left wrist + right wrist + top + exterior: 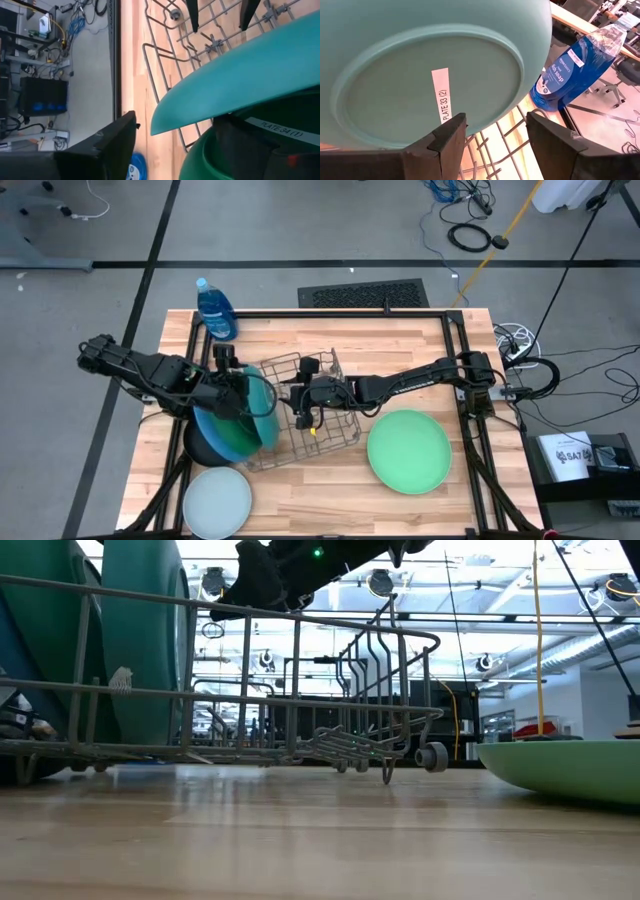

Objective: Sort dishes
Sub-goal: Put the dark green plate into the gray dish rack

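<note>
Left tool [243, 393] letting go of the dark green plate [258, 412], on edge at the rack's [305, 412] left end, likely so it can drop between the wires upright. Blue plate [222, 442] just behind it, also tilted against that end; something dark below both, possibly the black plate, hard to tell. Right tool [300, 392] over the rack's middle, fingers [437, 145] part open with nothing between, pointed at the green plate's underside, perhaps waiting to steady it. Light green plate [409, 451] flat on the table [400, 350] to the rack's right; pale plate [216, 501] flat near the front left corner; both not yet racked. Soap bottle [215, 310] upright at the back left corner, well apart from the work.

Plates smooth, matte, round with a shallow raised foot ring; white label strip on the green one's base. Rack of thin grey wire with looped tines. Table of pale wood strips, faintly glossy.
</note>
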Controlling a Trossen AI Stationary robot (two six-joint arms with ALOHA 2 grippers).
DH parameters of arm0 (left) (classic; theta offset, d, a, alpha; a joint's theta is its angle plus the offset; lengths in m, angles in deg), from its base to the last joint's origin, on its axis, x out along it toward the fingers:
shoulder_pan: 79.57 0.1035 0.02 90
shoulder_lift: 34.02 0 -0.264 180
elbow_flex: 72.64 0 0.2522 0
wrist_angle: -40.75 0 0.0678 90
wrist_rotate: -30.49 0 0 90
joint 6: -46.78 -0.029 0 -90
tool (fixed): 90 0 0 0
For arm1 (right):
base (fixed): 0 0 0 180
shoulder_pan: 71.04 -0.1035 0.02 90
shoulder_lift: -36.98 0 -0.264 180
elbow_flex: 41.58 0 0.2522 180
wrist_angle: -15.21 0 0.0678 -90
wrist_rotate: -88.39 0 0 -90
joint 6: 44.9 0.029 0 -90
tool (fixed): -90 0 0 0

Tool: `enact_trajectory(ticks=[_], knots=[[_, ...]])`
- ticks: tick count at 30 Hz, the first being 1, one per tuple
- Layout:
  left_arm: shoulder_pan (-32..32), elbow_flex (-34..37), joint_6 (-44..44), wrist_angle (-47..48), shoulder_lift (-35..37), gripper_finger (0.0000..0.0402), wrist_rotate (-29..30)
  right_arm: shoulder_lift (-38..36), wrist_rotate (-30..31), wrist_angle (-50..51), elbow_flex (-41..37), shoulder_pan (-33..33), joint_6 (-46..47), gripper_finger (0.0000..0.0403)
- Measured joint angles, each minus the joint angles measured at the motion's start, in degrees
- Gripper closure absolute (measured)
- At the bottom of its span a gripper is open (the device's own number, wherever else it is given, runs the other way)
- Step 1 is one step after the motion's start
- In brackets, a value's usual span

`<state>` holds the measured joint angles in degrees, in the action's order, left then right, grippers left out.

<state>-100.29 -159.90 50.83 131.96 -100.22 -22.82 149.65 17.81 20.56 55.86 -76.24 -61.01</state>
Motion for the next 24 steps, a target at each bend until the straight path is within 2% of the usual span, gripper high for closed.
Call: enact_trajectory(ticks=[7,11,14,21,24], knots=[[-0.2,0.0,1.2,0.0,0.0,0.0085,0.0,0.0,0.0,0.0,0.0,0.0,0.4,0.0202],[-0.2,-3.0,2.3,5.7,0.0,0.0077,-5.7,0.0,0.0,0.0,0.0,0.0,0.4,0.0202],[-0.2,-5.6,4.4,8.9,-0.1,0.0077,-6.8,0.0,0.0,-0.2,0.0,0.1,0.4,0.0202],[-0.1,-12.1,1.4,9.5,-0.1,0.0077,-4.5,0.0,-0.7,-0.5,0.0,1.0,1.5,0.0202],[-0.2,-14.9,1.0,9.8,0.1,0.0077,-0.4,0.0,-3.5,-1.1,0.0,1.0,0.6,0.0202]])
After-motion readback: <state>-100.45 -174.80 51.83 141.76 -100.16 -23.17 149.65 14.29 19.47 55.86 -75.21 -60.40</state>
